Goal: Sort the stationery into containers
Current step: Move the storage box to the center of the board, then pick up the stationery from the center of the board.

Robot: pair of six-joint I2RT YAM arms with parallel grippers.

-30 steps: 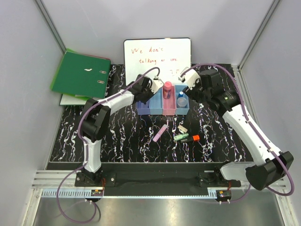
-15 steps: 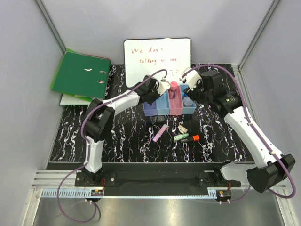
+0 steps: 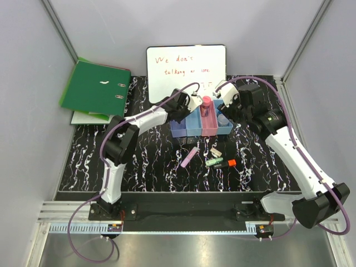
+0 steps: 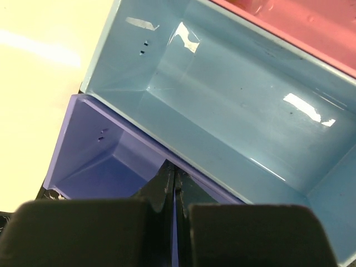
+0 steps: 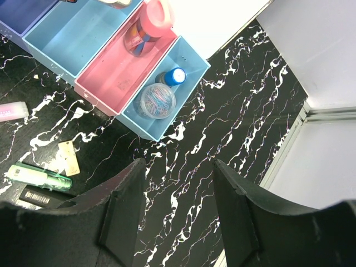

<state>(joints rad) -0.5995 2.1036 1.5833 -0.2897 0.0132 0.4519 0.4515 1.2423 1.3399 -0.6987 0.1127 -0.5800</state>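
The four joined bins (image 3: 192, 129) stand mid-table below the whiteboard. My left gripper (image 3: 182, 115) is shut inside the purple-blue bin (image 4: 94, 161), against its wall, beside the empty light blue bin (image 4: 222, 100). A pink-capped item (image 5: 150, 22) stands in the pink bin (image 5: 119, 75). A blue-capped bottle (image 5: 172, 76) and a round clear tub of small coloured things lie in the right light blue bin. The lilac marker (image 3: 189, 157), green highlighter (image 3: 213, 162) and orange highlighter (image 3: 228, 163) lie on the table in front. My right gripper (image 5: 178, 167) is open and empty, above the table right of the bins.
A whiteboard with red writing (image 3: 186, 67) lies behind the bins. A green ring binder (image 3: 94, 88) lies at the back left. A small tan tag (image 5: 69, 157) lies near the highlighters. Grey walls enclose the table on three sides.
The left gripper has pulled the row of bins a little to the right. The right gripper has barely moved.
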